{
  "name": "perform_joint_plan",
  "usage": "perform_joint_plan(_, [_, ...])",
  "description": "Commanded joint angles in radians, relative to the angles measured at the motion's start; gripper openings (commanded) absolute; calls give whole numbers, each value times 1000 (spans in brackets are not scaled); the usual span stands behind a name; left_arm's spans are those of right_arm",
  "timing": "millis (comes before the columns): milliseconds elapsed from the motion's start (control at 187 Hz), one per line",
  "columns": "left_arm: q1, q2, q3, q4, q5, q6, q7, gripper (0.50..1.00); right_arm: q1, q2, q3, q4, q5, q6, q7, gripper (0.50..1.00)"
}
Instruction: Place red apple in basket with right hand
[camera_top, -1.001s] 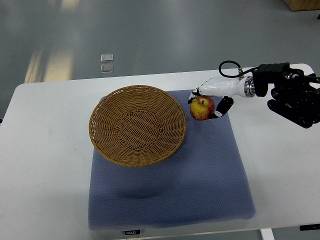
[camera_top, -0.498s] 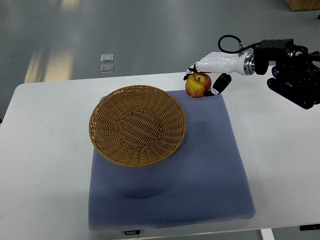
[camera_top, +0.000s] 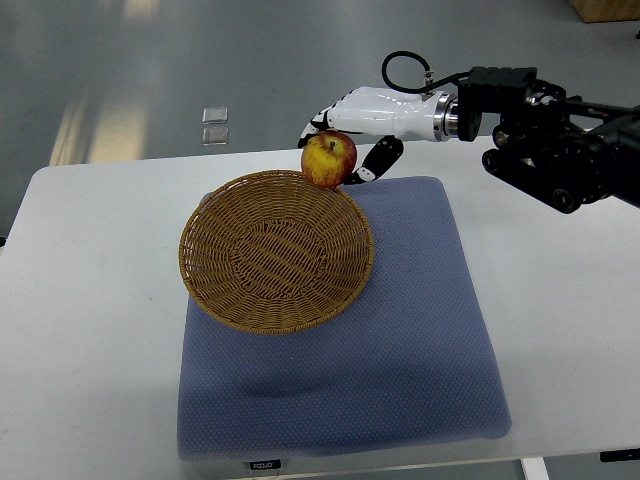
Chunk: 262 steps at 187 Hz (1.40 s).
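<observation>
A red and yellow apple hangs in the air just above the far right rim of the woven basket. My right hand, white with black finger joints, is shut on the apple, its fingers curled over the top and a thumb under the right side. The right arm reaches in from the right edge, with a black wrist block behind the hand. The basket is round, shallow and holds nothing; it sits on the left part of a blue mat. The left arm does not show.
The blue mat lies on a white table. The table's far edge runs just behind the apple, with grey floor beyond. Two small clear squares lie on the floor at the back left.
The right hand has lifted the apple off the mat and carried it left and away from me, from beside the basket's right side to above its far rim.
</observation>
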Motion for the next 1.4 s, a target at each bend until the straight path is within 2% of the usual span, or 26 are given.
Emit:
perform_joint_plan(0, [1,0,0,0,0,0,0,1000,-18,41,0,1,1,-5,-3,742])
perform_joint_plan(144, [0,0,0,0,0,0,0,1000,-53,85,0,1,1,-5,-12,746])
perform_joint_plan(508, [0,0,0,0,0,0,0,1000,-118,119,0,1,1,-18,-14,760])
perform_joint_plan(514, [0,0,0,0,0,0,0,1000,-129,121,2,-1,1,-25,-14,774])
perform_joint_plan(631, [0,0,0,0,0,0,0,1000,-152,122,2,-4,1,-61,-14,797])
perform_joint_plan(771, [0,0,0,0,0,0,0,1000,-159,150,2,-7,4,-71,-14,827])
perform_joint_plan(824, [0,0,0,0,0,0,0,1000,-159,151,2,-7,4,-71,-14,856])
perform_joint_plan(931, [0,0,0,0,0,0,0,1000,-161,153,2,-7,4,-71,-15,860])
perform_joint_plan(1065, [0,0,0,0,0,0,0,1000,-161,153,2,-5,21,-69,-14,895])
perform_joint_plan(1397, [0,0,0,0,0,0,0,1000,-138,130,63,-5,87,-65,-14,913])
